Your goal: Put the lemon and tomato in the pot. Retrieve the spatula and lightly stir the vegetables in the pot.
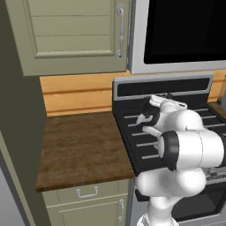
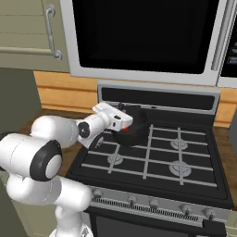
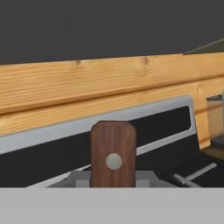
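My gripper [image 2: 128,123] hangs low over the stove's back left burner, at the black pot [image 2: 139,133], which my hand partly covers. In the hand view the gripper [image 3: 113,182] is shut on the spatula [image 3: 113,151]: a brown wooden handle with a silver rivet stands up between the fingers. Its blade is hidden below the hand. From the left base camera my own forearm blocks part of the hand [image 1: 155,111]. The lemon is hidden, but a bit of the red tomato shows in the pot.
The black stove [image 2: 178,159] has grates and knobs along its front edge. Above it hangs a microwave [image 2: 143,32]. A brown wooden counter [image 1: 79,145] lies left of the stove, under a cabinet [image 1: 70,31]. A wooden backsplash [image 3: 100,87] runs behind.
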Available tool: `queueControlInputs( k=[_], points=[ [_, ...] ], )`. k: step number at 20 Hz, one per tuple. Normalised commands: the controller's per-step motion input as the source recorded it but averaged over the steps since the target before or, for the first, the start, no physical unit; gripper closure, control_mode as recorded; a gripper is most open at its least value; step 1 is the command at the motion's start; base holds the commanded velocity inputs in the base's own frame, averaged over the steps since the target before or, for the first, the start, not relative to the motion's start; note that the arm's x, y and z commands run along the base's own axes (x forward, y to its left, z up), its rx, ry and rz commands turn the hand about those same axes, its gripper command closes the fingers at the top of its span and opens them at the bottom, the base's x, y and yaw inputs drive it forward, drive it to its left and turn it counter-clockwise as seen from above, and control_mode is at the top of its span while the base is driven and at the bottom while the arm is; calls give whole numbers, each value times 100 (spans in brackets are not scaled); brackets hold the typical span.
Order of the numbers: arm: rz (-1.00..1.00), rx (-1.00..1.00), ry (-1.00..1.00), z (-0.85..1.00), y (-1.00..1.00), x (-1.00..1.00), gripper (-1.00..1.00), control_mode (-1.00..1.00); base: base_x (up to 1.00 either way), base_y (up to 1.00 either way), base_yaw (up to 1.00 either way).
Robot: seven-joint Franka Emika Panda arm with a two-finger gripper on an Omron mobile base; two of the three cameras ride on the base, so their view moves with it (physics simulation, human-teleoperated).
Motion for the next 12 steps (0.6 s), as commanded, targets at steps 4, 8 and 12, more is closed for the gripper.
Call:
queueControlInputs(
  k=[4, 8, 12],
  points=[
    [-3, -9, -23, -20, 0, 17, 100, -100, 0, 0, 0],
    [0, -11, -28, -48, 3, 0, 100, -100, 0, 0, 0],
    [0, -15, -23, -88, 0, 0, 100, -100, 0, 0, 0]
  ],
)
